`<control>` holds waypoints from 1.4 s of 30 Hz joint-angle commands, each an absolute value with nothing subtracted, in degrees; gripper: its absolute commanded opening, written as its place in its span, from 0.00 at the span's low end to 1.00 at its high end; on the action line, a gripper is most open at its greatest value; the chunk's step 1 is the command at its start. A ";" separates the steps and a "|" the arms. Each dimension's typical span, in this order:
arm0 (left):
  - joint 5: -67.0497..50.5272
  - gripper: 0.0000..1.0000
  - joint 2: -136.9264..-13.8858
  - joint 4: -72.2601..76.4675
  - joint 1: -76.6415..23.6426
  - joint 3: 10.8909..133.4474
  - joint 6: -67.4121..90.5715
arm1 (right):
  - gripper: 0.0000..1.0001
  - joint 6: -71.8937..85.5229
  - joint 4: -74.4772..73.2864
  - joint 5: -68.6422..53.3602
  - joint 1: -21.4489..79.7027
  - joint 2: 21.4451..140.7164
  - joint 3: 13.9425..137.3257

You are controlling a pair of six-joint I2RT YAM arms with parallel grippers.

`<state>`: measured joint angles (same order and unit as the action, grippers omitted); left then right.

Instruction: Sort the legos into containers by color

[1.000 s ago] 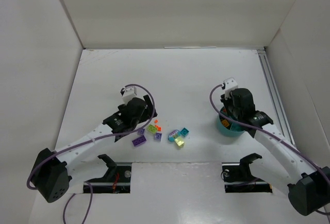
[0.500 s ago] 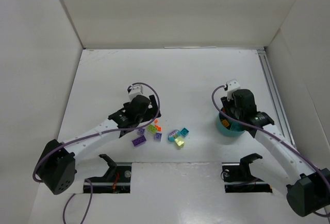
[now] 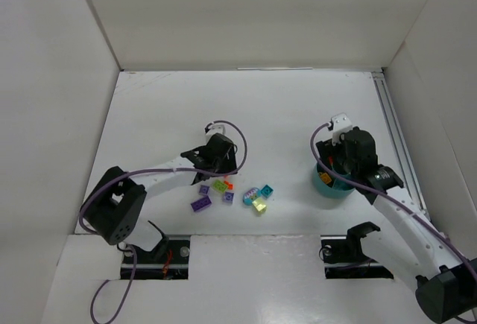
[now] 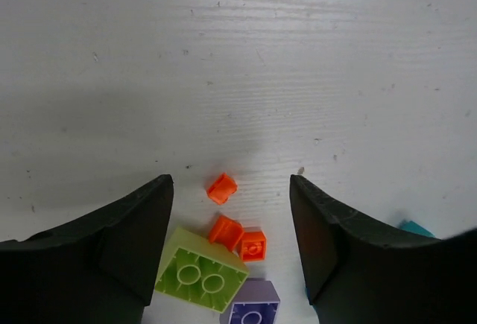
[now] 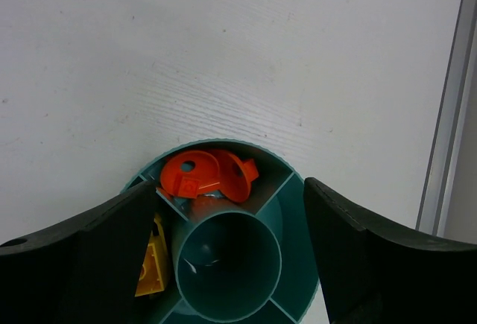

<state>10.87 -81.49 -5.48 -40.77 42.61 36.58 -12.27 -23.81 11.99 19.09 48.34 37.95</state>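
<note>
Loose legos lie in a cluster at the table's middle: a lime green brick (image 3: 220,186), orange bits (image 3: 229,185), purple bricks (image 3: 200,204), a teal one (image 3: 266,190) and a translucent yellow one (image 3: 259,205). My left gripper (image 3: 222,169) hovers low and open at the cluster's far edge. In the left wrist view its fingers flank three small orange pieces (image 4: 226,230), with the lime brick (image 4: 201,270) by the left finger. My right gripper (image 5: 227,190) stands open and empty over the teal bowl (image 5: 294,264). One compartment holds orange pieces (image 5: 195,175), another a yellow brick (image 5: 153,264).
The bowl (image 3: 332,188) sits at the right of the table, close to a metal rail (image 3: 395,138) along the right wall. White walls box the table in on three sides. A purple brick (image 4: 253,303) and a teal piece (image 4: 414,227) lie at the left wrist view's lower edge.
My left arm has swung right and forward to the bricks' far side, its jaws narrowing. The right gripper's jaws have opened over the bowl.
</note>
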 commanded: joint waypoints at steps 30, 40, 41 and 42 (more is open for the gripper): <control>16.16 0.25 -90.61 -15.02 -45.88 48.07 39.20 | 0.87 -14.41 -24.08 16.52 18.19 46.14 41.48; 18.54 0.09 -92.02 -18.54 -48.16 50.00 41.31 | 0.87 -14.41 -24.08 17.05 18.19 45.62 41.48; 18.54 0.08 -92.02 -18.54 -48.16 50.01 41.31 | 0.87 -14.41 -24.08 17.05 18.19 45.62 41.48; 18.54 0.08 -91.33 -18.54 -48.16 50.01 41.31 | 0.87 -14.41 -24.08 17.05 18.19 45.62 41.48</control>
<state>18.22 -91.26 -14.55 -47.86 49.15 40.40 -14.17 -24.10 16.01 18.44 46.54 38.96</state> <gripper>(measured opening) 0.116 0.866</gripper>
